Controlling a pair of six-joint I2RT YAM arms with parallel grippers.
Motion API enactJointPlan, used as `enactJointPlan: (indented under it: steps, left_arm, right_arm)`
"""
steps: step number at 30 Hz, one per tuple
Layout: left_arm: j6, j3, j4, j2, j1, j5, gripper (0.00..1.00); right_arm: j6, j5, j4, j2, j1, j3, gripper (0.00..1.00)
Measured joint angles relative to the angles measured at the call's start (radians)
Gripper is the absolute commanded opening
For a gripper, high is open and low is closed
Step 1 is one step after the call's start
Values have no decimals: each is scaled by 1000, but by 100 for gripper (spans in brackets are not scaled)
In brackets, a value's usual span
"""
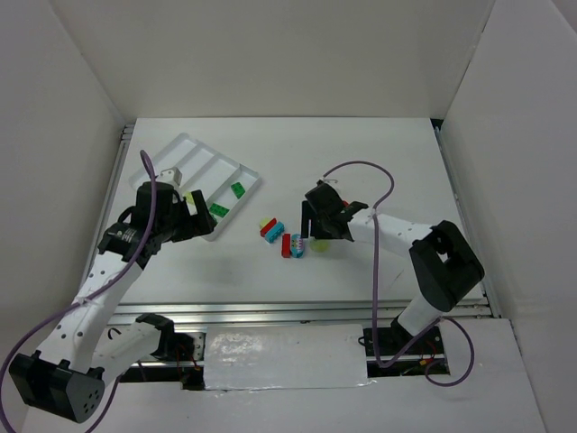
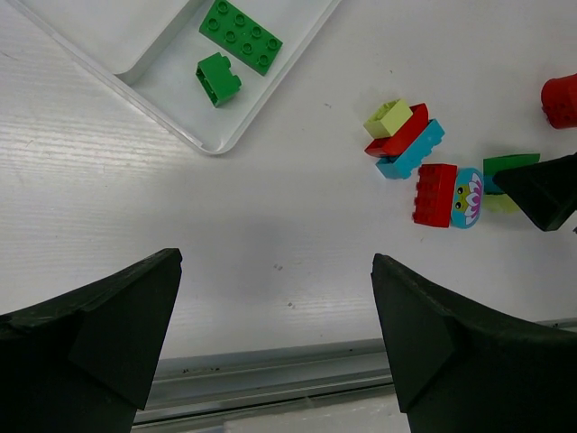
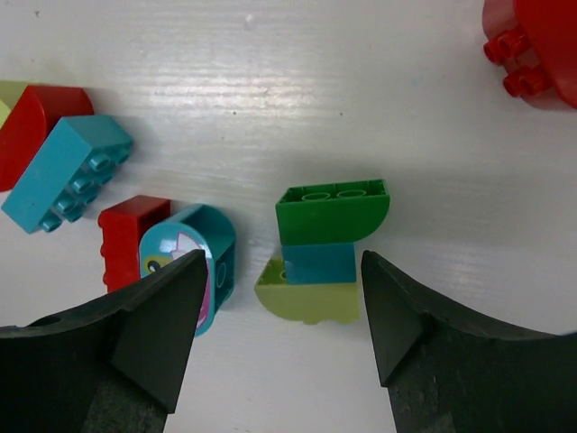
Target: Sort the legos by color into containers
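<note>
Wide open and empty on the right gripper [image 3: 281,271], jaws set either side of a small stack [image 3: 323,257] of green over teal over lime, lying on its side on the worktop [image 3: 297,90] and not yet gripped. Looks like the approach to a pick, with most of the legos lying loose outside the containers. Calls next for a short drop and a squeeze across the stack; three colours apparently joined, so probably to be split before any compartment suits. Close beside one finger, a round teal face piece [image 3: 185,262] and a red brick [image 3: 126,239], liable to be nudged on the way down. Farther off, a teal brick [image 3: 68,176], a red curved piece [image 3: 36,126] and a red round piece [image 3: 532,45]. On the left gripper [image 2: 275,271], jaws likewise wide and empty, over bare worktop near a corner of the tray [image 2: 135,93]. Inside its end compartment, a long green brick [image 2: 240,34] and a small green brick [image 2: 217,78].
</note>
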Motion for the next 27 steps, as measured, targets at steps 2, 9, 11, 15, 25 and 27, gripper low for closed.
enactJointPlan:
  steps: [2,9,11,15,25,27]
  left_arm:
    - [0,0,0,-3,0,3,100]
    - [0,0,0,-7,0,7,100]
    - [0,0,0,-7,0,7,99]
    - [0,0,0,-7,0,7,100]
    - [0,0,3,-1,0,29,100]
    - [0,0,5,3,0,34,100]
  right_arm:
    - [2,6,0,16,-11,10,76]
    - [7,34,-16,91,-38,42,62]
    - [7,32,-20,93,-38,42,57]
    - [7,21,-19,95,-38,42,49]
    - [-7,-29,-24,106,-38,43,70]
    - [-8,-36,-29,116,-38,42,67]
